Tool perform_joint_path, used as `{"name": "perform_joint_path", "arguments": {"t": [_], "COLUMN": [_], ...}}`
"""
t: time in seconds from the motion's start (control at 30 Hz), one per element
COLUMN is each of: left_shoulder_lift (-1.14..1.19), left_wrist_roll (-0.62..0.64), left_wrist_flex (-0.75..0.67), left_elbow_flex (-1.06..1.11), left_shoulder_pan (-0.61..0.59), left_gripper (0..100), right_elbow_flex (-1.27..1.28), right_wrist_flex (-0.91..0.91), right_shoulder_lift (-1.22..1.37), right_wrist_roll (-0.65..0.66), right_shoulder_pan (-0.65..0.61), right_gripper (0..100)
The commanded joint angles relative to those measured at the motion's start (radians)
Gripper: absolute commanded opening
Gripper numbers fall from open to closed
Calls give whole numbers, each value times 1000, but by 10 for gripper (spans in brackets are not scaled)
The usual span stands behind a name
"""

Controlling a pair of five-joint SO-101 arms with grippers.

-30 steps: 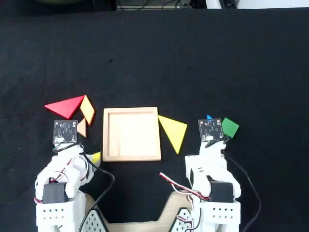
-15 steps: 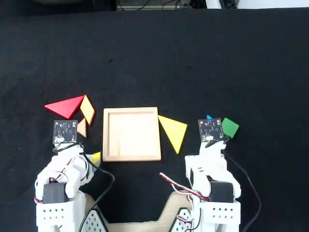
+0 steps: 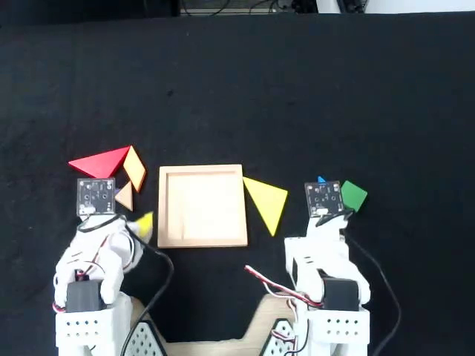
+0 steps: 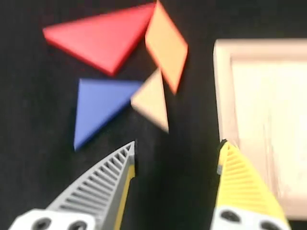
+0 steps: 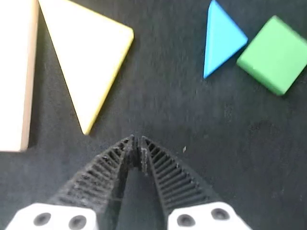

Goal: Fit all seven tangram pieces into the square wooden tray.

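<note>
The square wooden tray [image 3: 163,208] lies empty between the two arms; its edge [image 4: 221,96] shows in the left wrist view. To its left sit a red triangle [image 3: 100,161] [image 4: 103,36], an orange parallelogram [image 3: 134,166] [image 4: 166,45], a small tan triangle [image 3: 125,197] [image 4: 152,100] and a dark blue triangle [image 4: 98,108]. My left gripper [image 4: 176,153] is open above bare cloth, just short of these pieces. A large yellow triangle [image 3: 266,200] [image 5: 84,57] lies right of the tray. A light blue triangle [image 5: 220,38] and a green square [image 3: 354,196] [image 5: 274,55] lie farther right. My right gripper [image 5: 136,142] is shut and holds nothing.
Black cloth [image 3: 297,96] covers the table, with wide free room beyond the pieces. Both arm bases [image 3: 85,311] [image 3: 330,304] and their cables [image 3: 159,285] stand at the near edge.
The left arm has shifted slightly forward and left, and its gripper is open as wide as before. The right arm has not moved.
</note>
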Motion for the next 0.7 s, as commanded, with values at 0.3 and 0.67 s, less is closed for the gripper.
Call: {"name": "perform_joint_path", "arguments": {"t": [0.3, 0.67], "left_shoulder_lift": [-11, -2], "left_wrist_roll": [9, -233], "left_wrist_flex": [-213, -273], "left_elbow_flex": [7, 19], "left_shoulder_pan": [151, 202], "left_gripper": [278, 274], "right_elbow_flex": [1, 1], "right_wrist_flex": [-799, -585], "right_shoulder_lift": [-76, -74], "right_wrist_roll": [6, 55], "right_shoulder_pan": [-43, -147], "right_gripper": [11, 11]}}
